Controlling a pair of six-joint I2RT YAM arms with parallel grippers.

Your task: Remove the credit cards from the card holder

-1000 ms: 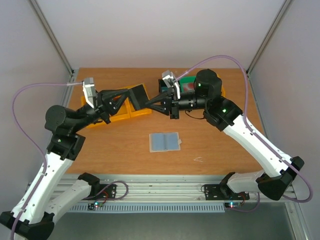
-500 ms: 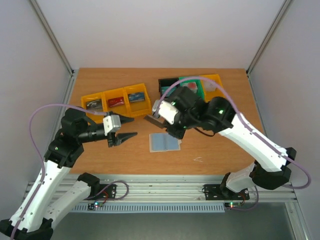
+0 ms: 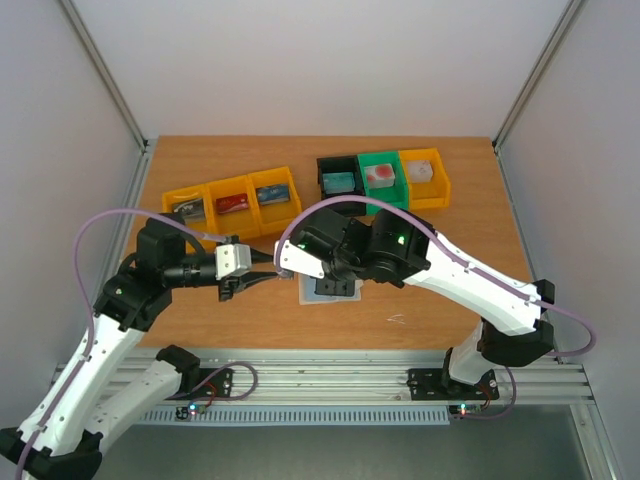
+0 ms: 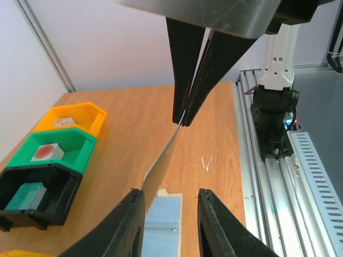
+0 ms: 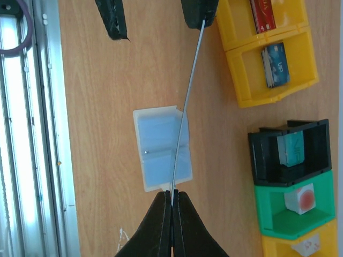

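1. The right wrist view shows the right gripper pressed together on one end of a credit card, which is seen edge-on as a thin bowed line; in the top view the arm's own body hides this pinch
2. That same view shows the left gripper spread, with one finger touching the card's far end and the other well off to the side
3. The left wrist view shows the card arching down from the right gripper's tips to just beside one of the left fingers
4. The card holder lies open and flat on the table directly beneath the right gripper, blue-grey inside up, with the card held above it; I cannot tell if more cards sit inside
5. The wooden table is closed in by pale walls, with a metal rail behind both grippers
6. Beyond the left gripper stands a row of three yellow bins holding dark, red and blue items
7. Beyond the right gripper, a black bin holds a teal piece, a green bin holds a white block with a red spot, and a fourth yellow bin holds something whitish
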